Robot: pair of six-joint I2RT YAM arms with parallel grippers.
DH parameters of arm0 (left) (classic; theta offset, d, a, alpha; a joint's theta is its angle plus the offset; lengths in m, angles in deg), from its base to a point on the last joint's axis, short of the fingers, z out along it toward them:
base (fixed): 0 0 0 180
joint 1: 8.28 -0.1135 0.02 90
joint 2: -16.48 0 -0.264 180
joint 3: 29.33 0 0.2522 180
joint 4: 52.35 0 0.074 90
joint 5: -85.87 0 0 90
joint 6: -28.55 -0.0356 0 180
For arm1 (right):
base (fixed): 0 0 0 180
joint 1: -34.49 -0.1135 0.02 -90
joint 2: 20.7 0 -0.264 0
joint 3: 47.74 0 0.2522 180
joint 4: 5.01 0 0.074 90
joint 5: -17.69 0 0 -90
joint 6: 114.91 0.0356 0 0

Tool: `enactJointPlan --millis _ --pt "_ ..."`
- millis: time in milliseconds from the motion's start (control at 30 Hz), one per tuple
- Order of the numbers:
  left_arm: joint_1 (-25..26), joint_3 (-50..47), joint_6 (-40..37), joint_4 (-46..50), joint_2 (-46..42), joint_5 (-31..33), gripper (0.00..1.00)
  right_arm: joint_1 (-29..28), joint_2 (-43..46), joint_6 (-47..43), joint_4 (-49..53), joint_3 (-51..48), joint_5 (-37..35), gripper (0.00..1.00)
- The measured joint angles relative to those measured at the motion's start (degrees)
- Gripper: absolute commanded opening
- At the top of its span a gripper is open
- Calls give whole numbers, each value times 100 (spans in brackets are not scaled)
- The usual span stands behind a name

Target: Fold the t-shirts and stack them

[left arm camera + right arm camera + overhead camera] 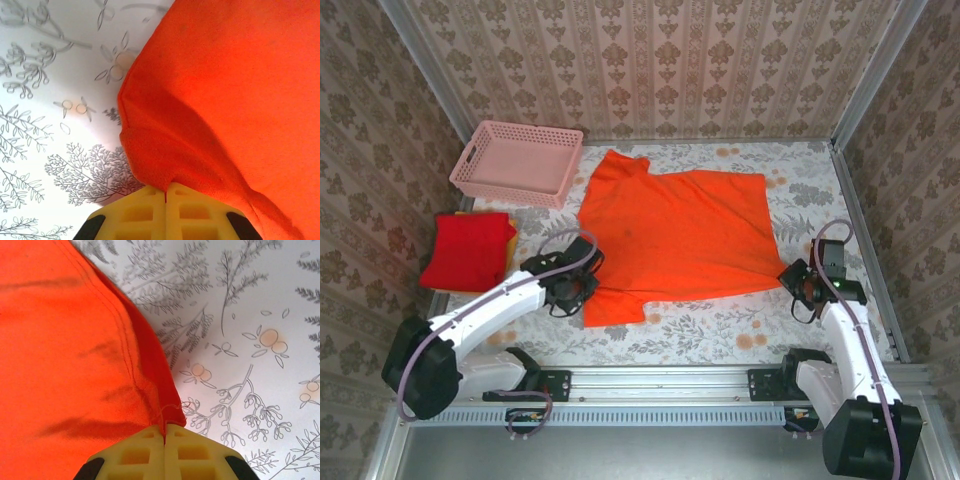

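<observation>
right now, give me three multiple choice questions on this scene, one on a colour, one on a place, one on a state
1. What colour is the basket? A pink B blue C green
2. Where does the red t-shirt lie relative to the orange t-shirt? A on top of it B to its right C to its left
3. How is the right gripper? A open B shut on the orange t-shirt C shut on the basket
Answers: 1 A, its lattice is pink; 2 C, it lies left of the spread cloth; 3 B, the right wrist view shows the hem pinched.

Damask-papered walls (650,60), floral-print table (720,338)
</observation>
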Motion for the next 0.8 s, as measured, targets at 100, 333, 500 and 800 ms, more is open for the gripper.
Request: enactJointPlan --millis 100,333,500,800 --pt "-190 417 -275 118 26 -7 0 0 -2 2 39 157 -2 0" --pt "-588 1132 -905 131 614 -122 0 0 -203 24 63 376 -2 0" --pt "-826 1637 -1318 111 1126 -251 0 0 -437 26 61 564 -4 0" --pt "-1198 2621 -2070 98 1932 -352 0 0 -1196 20 33 1080 -120 0"
